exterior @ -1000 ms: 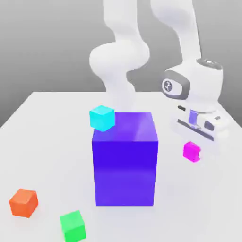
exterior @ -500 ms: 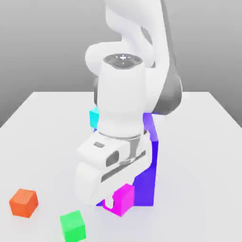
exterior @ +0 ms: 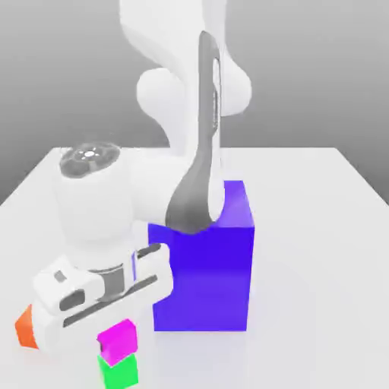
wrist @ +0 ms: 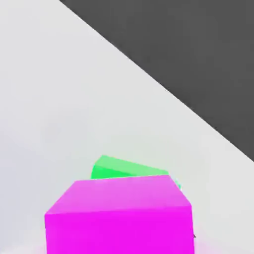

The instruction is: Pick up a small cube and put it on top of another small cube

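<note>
A white robot arm is leaning low over the near corner of a pale worktop (exterior: 319,228), its gripper (exterior: 114,334) hanging at the pink cube (exterior: 118,339), which is sitting on top of the green cube (exterior: 119,371). In the exterior view the two small cubes are stacked just in front of the big blue block (exterior: 203,262), toward that view's left, with the pink one resting slightly off square on the green one. From the hand view the pink cube (wrist: 119,216) is looming large, with a sliver of the green cube (wrist: 124,167) peeking out behind its upper edge. Whether the gripper is clasping the pink cube or standing clear of it cannot be told, since the white hand is hiding the contact on both sides. An orange cube (exterior: 24,328) is poking out beside the hand at the exterior view's left edge. Both task cubes are looking like rigid, flat-faced blocks, probably light and smooth, so the sensible hold is on two opposite side faces, squarely and near the middle. A stack this small is likely to topple at a sideways nudge, so any withdrawal would want to go straight up. Judging by how the cubes are lying, the placing looks nearly or fully done.
</note>
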